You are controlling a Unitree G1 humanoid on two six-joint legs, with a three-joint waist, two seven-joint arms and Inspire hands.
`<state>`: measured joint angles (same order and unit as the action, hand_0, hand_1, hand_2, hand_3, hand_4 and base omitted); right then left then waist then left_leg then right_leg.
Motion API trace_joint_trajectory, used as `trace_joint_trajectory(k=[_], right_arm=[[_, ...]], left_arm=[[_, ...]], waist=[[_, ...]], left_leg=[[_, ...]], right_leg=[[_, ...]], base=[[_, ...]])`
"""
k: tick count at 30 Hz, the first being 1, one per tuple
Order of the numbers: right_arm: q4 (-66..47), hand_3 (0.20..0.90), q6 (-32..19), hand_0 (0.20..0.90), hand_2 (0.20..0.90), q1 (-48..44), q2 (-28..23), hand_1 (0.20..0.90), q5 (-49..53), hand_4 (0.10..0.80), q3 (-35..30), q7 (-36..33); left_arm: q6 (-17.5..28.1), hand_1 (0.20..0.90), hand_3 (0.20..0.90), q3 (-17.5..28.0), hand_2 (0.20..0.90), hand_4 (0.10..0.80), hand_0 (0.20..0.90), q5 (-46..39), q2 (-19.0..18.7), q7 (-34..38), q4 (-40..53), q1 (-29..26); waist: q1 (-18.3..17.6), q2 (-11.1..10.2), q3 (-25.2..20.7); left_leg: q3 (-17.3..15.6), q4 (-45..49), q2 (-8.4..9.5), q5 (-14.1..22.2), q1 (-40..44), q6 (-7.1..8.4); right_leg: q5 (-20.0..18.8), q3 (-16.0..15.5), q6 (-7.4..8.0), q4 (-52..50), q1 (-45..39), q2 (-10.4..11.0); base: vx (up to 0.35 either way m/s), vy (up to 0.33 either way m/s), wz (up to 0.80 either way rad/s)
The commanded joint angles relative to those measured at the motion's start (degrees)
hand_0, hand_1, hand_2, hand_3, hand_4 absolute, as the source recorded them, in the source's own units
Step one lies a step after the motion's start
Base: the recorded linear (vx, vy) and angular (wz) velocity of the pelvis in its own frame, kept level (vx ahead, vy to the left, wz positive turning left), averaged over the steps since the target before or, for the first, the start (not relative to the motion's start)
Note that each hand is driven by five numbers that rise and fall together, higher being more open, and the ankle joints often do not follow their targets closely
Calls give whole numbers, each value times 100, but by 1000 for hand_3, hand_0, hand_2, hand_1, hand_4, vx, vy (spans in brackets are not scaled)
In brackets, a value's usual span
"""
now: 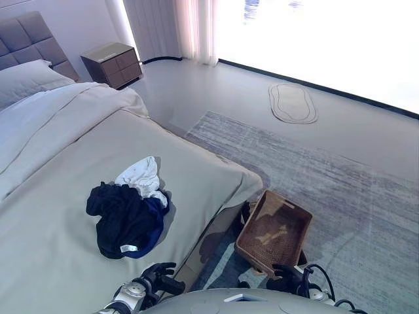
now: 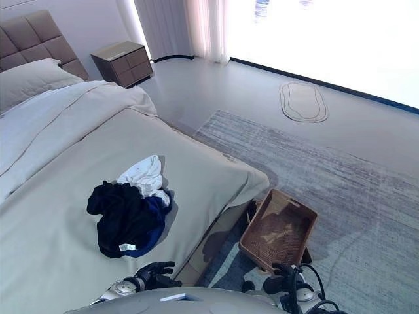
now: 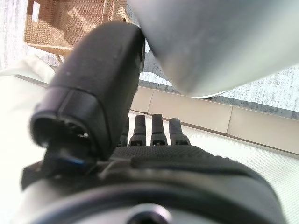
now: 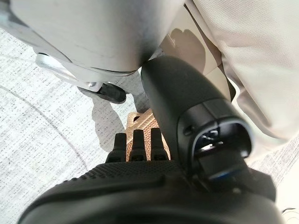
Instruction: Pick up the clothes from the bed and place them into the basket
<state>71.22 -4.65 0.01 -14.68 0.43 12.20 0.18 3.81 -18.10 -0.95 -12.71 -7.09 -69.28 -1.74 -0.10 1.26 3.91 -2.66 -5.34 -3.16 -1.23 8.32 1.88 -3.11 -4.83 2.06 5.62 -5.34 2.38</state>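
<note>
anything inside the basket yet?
The wicker basket on the rug beside the bed shows only its bare woven bottom. The clothes, dark with a white piece, lie on the bed.

Clothes (image 1: 127, 209) on bed (image 1: 59, 261), basket (image 1: 275, 232) rightward

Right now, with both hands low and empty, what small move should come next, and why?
Probably reach the left hand forward to the dark and white clothes pile on the beige bed: it lies untouched, nearest that hand, and the brown wicker basket is empty.
</note>
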Motion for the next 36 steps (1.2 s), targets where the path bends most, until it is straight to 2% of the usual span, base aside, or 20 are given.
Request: trace_joint_trajectory(k=[1, 13, 17, 19, 22, 26, 27, 28, 31, 34, 36], right_arm=[[95, 900, -154, 900, 900, -244, 151, 900, -190, 800, 210, -15], [59, 900, -76, 900, 900, -270, 179, 900, -14, 800, 228, 22], [91, 900, 30, 900, 900, -275, 205, 900, 1220, 800, -107, -65], [83, 900, 72, 900, 900, -281, 210, 900, 1378, 800, -187, -65], [35, 900, 368, 900, 900, -344, 200, 900, 2842, 800, -689, 536], [-405, 900, 987, 900, 900, -374, 314, 900, 5529, 800, -1349, 1444], [-742, 900, 977, 900, 900, -373, 437, 900, 6401, 800, -1474, 1710], [-925, 900, 702, 900, 900, -372, 488, 900, 6678, 800, -1452, 1858], [-1541, 900, 430, 900, 900, -473, 660, 900, 6262, 800, -1344, 2036], [-2156, 900, -23, 900, 900, -612, 572, 900, 5278, 800, -944, 1697], [-2601, 900, -399, 900, 900, -818, 352, 900, 4356, 800, -684, 1119]], left_arm=[[117, 900, 900, 26, 900, 800, 900, 183, -11, 58, -290, -271], [111, 900, 900, -6, 900, 800, 900, 326, -34, 85, -341, -263], [116, 900, 900, -7, 900, 800, 900, 352, -39, 91, -333, -237], [109, 900, 900, -10, 900, 800, 900, 353, -39, 95, -330, -232], [142, 900, 900, -10, 900, 800, 900, 332, -77, 105, -350, -198], [250, 900, 900, 7, 900, 800, 900, 279, -62, 140, -389, -68], [317, 900, 900, -5, 900, 800, 900, 281, -27, 179, -405, 14], [330, 900, 900, -19, 900, 800, 900, 279, -10, 202, -415, 38], [316, 900, 900, -138, 900, 800, 900, 238, 39, 277, -388, 122], [279, 900, 900, -231, 900, 800, 900, 182, 0, 297, -314, 198], [205, 900, 900, -279, 900, 800, 900, 209, -37, 304, -203, 242]], waist=[[50, -258, 211], [84, -270, 225], [111, -271, 192], [112, -269, 187], [115, -279, 158], [142, -295, 122], [153, -297, 109], [164, -298, 104], [192, -290, 107], [236, -316, 112], [300, -350, 139]], left_leg=[[95, 63, 343, 370, 51, -242], [137, 58, 350, 376, 47, -254], [152, 34, 352, 380, 82, -247], [153, 34, 353, 380, 88, -246], [126, 34, 348, 379, 98, -236], [95, 34, 344, 397, 147, -235], [91, 34, 347, 401, 145, -242], [91, 34, 350, 403, 142, -249], [111, 34, 371, 403, 120, -269], [133, 34, 394, 387, 84, -283], [163, 34, 400, 367, 58, -286]], right_leg=[[278, -193, 193, -232, -207, 102], [307, -202, 195, -277, -200, 115], [293, -239, 205, -239, -255, 120], [291, -239, 208, -237, -261, 120], [275, -224, 211, -227, -271, 109], [278, -222, 206, -220, -326, 99], [273, -219, 206, -221, -328, 101], [271, -224, 207, -224, -327, 105], [261, -232, 200, -221, -313, 115], [260, -235, 194, -242, -271, 129], [263, -262, 182, -274, -239, 142]], base=[[0, 0, 0], [2, 0, 1], [26, 6, 1], [10, 2, 2], [34, 13, 1], [55, 15, 0], [31, 24, -1], [0, 0, 0], [-5, 50, 2], [-22, 36, 7], [-24, 25, 6]])
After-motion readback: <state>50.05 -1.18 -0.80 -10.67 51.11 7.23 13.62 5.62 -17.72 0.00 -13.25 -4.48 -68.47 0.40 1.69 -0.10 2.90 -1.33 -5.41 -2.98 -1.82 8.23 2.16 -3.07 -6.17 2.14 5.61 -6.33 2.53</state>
